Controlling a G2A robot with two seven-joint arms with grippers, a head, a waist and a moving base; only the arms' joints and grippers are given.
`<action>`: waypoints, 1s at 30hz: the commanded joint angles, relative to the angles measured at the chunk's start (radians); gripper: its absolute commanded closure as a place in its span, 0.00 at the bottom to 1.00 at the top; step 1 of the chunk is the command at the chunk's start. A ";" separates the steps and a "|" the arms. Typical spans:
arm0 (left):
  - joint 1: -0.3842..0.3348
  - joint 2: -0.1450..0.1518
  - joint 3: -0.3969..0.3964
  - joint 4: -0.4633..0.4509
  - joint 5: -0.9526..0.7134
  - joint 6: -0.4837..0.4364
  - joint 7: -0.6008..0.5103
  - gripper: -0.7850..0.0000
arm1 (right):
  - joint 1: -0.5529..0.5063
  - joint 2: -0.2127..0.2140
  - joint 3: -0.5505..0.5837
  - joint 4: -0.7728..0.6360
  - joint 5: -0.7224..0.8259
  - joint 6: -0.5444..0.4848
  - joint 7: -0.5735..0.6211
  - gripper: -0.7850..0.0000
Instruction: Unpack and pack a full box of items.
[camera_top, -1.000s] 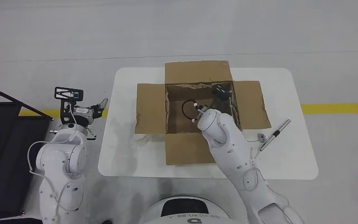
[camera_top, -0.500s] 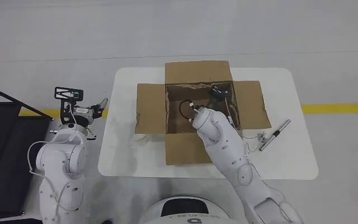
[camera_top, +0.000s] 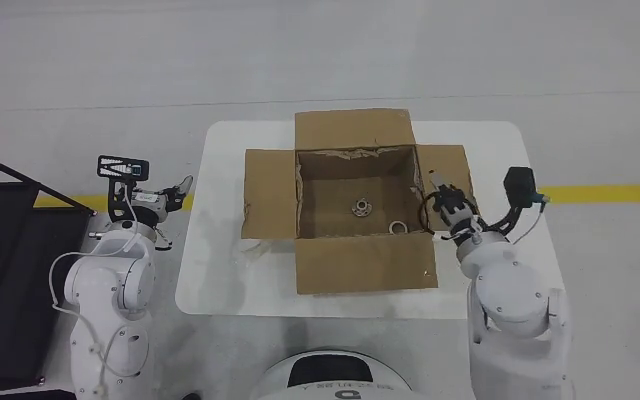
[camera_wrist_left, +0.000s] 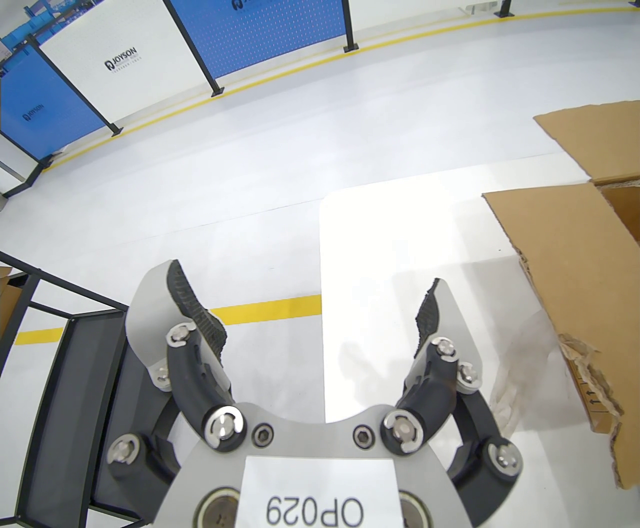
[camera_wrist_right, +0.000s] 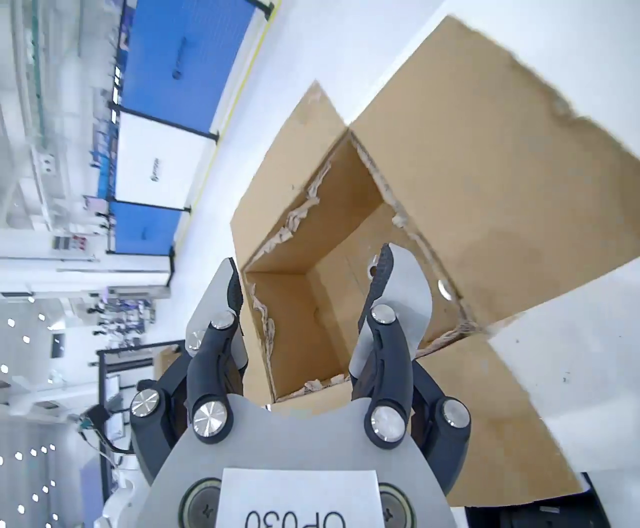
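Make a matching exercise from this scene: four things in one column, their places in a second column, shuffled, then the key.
Things
1. left gripper
2. right gripper
3. round metal part
4. cardboard box

Places
A. lying on the box's floor
B. open, above the box's right-hand flap
C. standing on the white table, flaps spread
D. open, beside the table's left edge

Pairs: 1-D, 2-B, 3-A, 4-C.
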 joint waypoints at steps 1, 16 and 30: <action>0.000 0.000 0.000 0.000 0.000 0.000 0.000 0.00 | -0.056 -0.004 0.105 0.004 0.131 -0.022 -0.052 0.45; 0.000 0.000 0.000 0.000 0.000 0.000 0.000 0.00 | 0.141 0.027 0.157 0.392 0.112 0.097 0.029 0.55; 0.000 0.000 0.000 0.000 0.000 0.000 0.000 0.00 | 0.237 0.044 -0.063 0.470 -0.070 0.157 0.076 0.55</action>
